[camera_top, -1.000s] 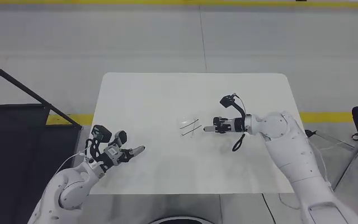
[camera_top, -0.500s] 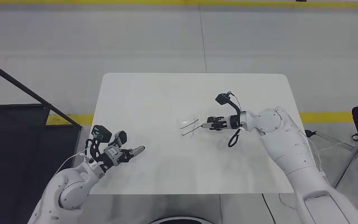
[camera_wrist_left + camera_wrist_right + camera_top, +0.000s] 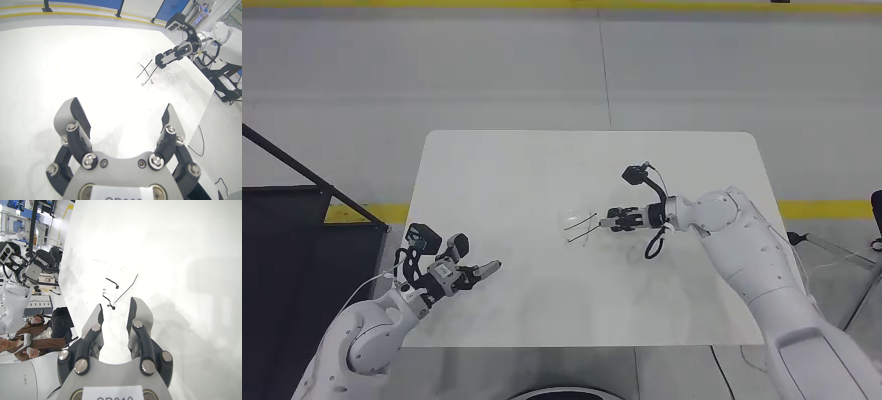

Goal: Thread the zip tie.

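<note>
Two thin black zip ties [image 3: 582, 226] lie side by side on a clear sheet [image 3: 122, 270] near the middle of the white table [image 3: 522, 170]. In the right wrist view one tie [image 3: 125, 291] runs straight toward the fingers, and a curled one [image 3: 112, 281] lies beyond it. My right gripper [image 3: 602, 223] is low over the table at the ties' right ends, open, with a tie head just off its fingertips [image 3: 100, 313]. My left gripper [image 3: 492, 266] hovers open near the table's front left, holding nothing. From the left wrist view the ties [image 3: 145, 70] and the right gripper [image 3: 160, 61] show far off.
A dark panel [image 3: 282, 250] stands beside the table's left edge. The table's front edge runs close under my left arm. Bare tabletop lies between the two grippers.
My right gripper has slid left across the table until its fingertips reach the zip ties. The left arm and the ties have not moved.
</note>
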Controlling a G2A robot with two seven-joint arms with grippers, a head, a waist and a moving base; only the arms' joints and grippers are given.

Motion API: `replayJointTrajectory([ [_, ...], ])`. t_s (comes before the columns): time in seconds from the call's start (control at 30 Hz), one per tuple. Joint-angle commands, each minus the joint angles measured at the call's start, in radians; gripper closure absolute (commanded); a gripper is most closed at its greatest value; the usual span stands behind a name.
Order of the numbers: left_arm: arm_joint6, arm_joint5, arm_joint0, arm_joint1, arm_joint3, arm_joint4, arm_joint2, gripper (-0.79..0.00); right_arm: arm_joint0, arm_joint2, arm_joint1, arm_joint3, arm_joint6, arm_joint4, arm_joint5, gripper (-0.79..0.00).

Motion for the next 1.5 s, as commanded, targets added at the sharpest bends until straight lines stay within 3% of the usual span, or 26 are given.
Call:
replayJointTrajectory([
  [0.0,0.000,0.000,0.000,0.000,0.000,0.000,0.000,-0.785,0.007,-0.007,-0.004,0.011,0.001,0.003,0.000,-0.320],
  [0.27,0.000,0.000,0.000,0.000,0.000,0.000,0.000,-0.785,0.029,-0.033,-0.020,0.050,0.005,0.014,-0.012,-0.302],
  [0.4,0.000,0.000,0.000,0.000,0.000,0.000,0.000,-0.785,0.037,-0.041,-0.025,0.065,0.004,0.016,-0.019,-0.228],
  [0.6,0.000,0.000,0.000,0.000,0.000,0.000,0.000,-0.785,0.044,-0.049,-0.031,0.082,0.006,0.027,-0.031,-0.194],
  [0.7,0.000,0.000,0.000,0.000,0.000,0.000,0.000,-0.785,0.047,-0.051,-0.033,0.088,0.008,0.034,-0.040,-0.145],
  [0.83,0.000,0.000,0.000,0.000,0.000,0.000,0.000,-0.785,0.050,-0.052,-0.035,0.097,0.017,0.048,-0.057,0.000],
  [1.2,0.000,0.000,0.000,0.000,0.000,0.000,0.000,-0.785,0.035,-0.046,-0.025,0.063,0.014,0.124,-0.130,0.000],
  [1.3,-0.005,0.002,-0.004,0.001,-0.004,0.014,0.006,-0.785,0.025,-0.056,-0.001,0.008,0.003,0.139,-0.141,0.000],
  [1.47,-0.046,-0.071,-0.038,0.009,0.004,0.028,0.010,-0.785,0.011,-0.059,0.046,-0.111,-0.004,0.139,-0.148,0.000],
])
